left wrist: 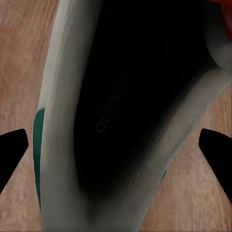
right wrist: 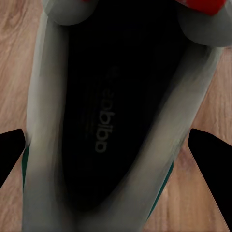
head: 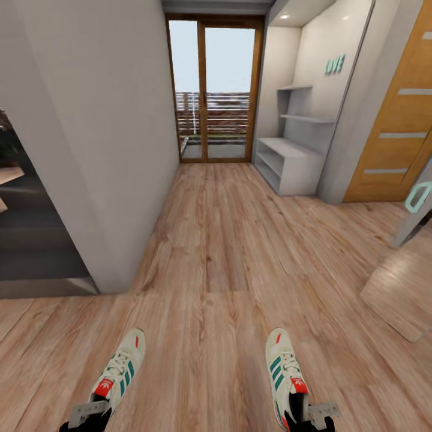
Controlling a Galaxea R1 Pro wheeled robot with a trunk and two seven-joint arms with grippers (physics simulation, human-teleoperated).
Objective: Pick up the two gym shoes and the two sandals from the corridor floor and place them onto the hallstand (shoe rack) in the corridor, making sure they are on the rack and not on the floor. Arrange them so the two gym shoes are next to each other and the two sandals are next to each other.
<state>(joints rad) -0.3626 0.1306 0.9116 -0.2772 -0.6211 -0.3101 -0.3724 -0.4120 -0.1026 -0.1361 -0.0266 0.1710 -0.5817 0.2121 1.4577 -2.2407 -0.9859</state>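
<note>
Two gym shoes hang above the corridor floor (head: 228,252) at the near edge of my head view, one under each arm: the left gym shoe (head: 120,372) with my left hand (head: 89,414) at its heel, the right gym shoe (head: 287,375) with my right hand (head: 315,415) at its heel. In each wrist view I look straight down into a shoe's dark opening, and the dark fingertips (left wrist: 12,154) stand spread, close against either side of the shoe, one near each edge of the picture, holding it. The hallstand (head: 288,157) waits at the far right of the corridor, beside the glass door (head: 215,90), its bench top and low shelves bare; I see no sandals. My worry from here: both hands are set across the widest part of soft uppers, so a squeeze may crush the collar and let a shoe slip or tilt out during the long carry.
</note>
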